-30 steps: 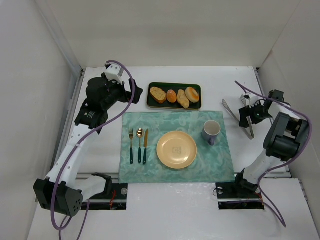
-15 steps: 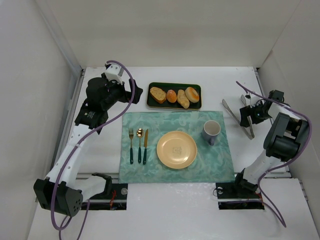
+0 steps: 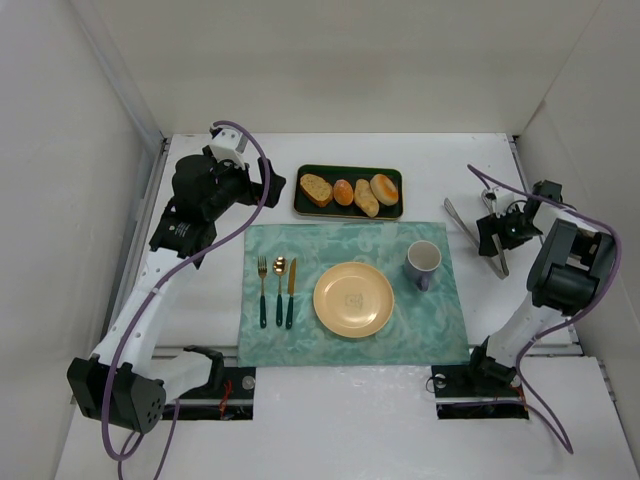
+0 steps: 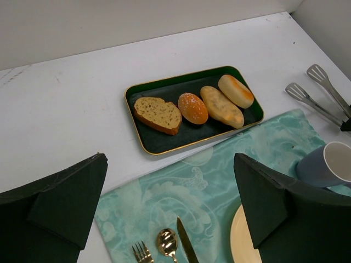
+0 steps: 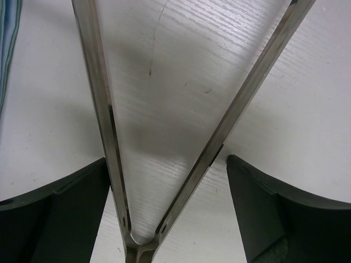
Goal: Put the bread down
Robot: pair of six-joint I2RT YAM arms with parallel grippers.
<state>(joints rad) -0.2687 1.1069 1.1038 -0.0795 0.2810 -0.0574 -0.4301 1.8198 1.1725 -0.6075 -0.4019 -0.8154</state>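
Note:
The bread (image 3: 316, 189) (image 4: 158, 114), a flat toasted slice, lies at the left end of a dark green tray (image 3: 310, 209) (image 4: 164, 139), beside a round orange bun and two pale rolls. My left gripper (image 3: 268, 186) (image 4: 170, 164) hovers open just left of the tray, above the placemat's far left corner, holding nothing. My right gripper (image 3: 494, 234) (image 5: 167, 161) is low over the table on the right. It stands open astride metal tongs (image 3: 465, 228) (image 5: 101, 109), whose two arms run between its fingers near their hinge.
A teal placemat (image 3: 300, 245) carries a yellow plate (image 3: 353, 299), a lilac mug (image 3: 423, 262) and a fork, spoon and knife (image 3: 279, 290). White walls close in the table on the left, back and right.
My right gripper has edged slightly left over the tongs. The left arm and the bread have not moved.

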